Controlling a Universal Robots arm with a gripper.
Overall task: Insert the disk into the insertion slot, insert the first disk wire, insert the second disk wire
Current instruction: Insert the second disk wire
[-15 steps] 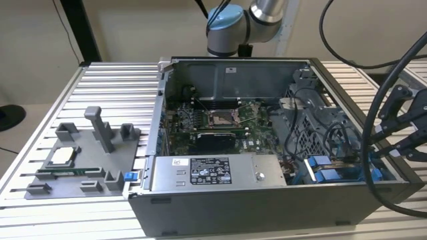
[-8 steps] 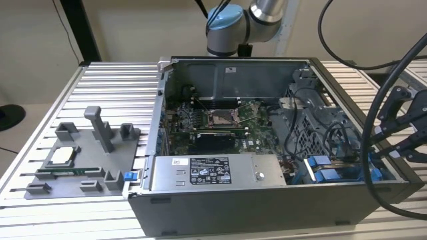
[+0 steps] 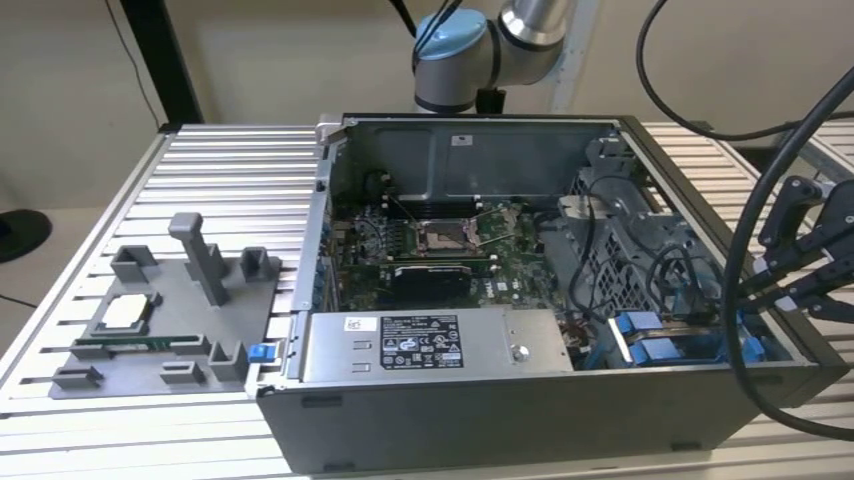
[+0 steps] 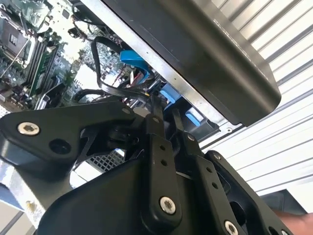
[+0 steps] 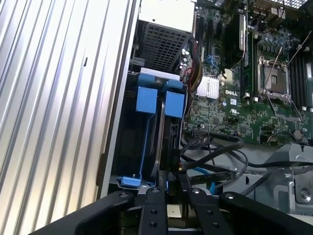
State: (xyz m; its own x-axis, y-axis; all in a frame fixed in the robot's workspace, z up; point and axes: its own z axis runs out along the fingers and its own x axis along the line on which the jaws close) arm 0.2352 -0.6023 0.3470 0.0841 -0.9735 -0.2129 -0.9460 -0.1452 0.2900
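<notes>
The disk (image 5: 147, 100), edge-on in its bright blue carrier frame, sits down inside the insertion slot (image 5: 128, 147) at the case's near corner on the exterior view's right. In the exterior view the blue pieces of the slot (image 3: 651, 345) show beside the power supply. My gripper (image 5: 171, 182) hangs just over the end of the disk, its fingers close together on the dark connector of a black disk wire (image 5: 210, 144) that loops off toward the motherboard. The second wrist view has the gripper (image 4: 165, 117) at the blue carrier (image 4: 171, 93), with the black wire (image 4: 100, 68) curling away.
A grey labelled power supply (image 3: 427, 345) lies along the case's front wall. The motherboard (image 3: 441, 250) fills the case floor. A grey fixture tray (image 3: 160, 320) stands on the ribbed table at the exterior view's left. Thick black cables (image 3: 747, 250) hang by the arm.
</notes>
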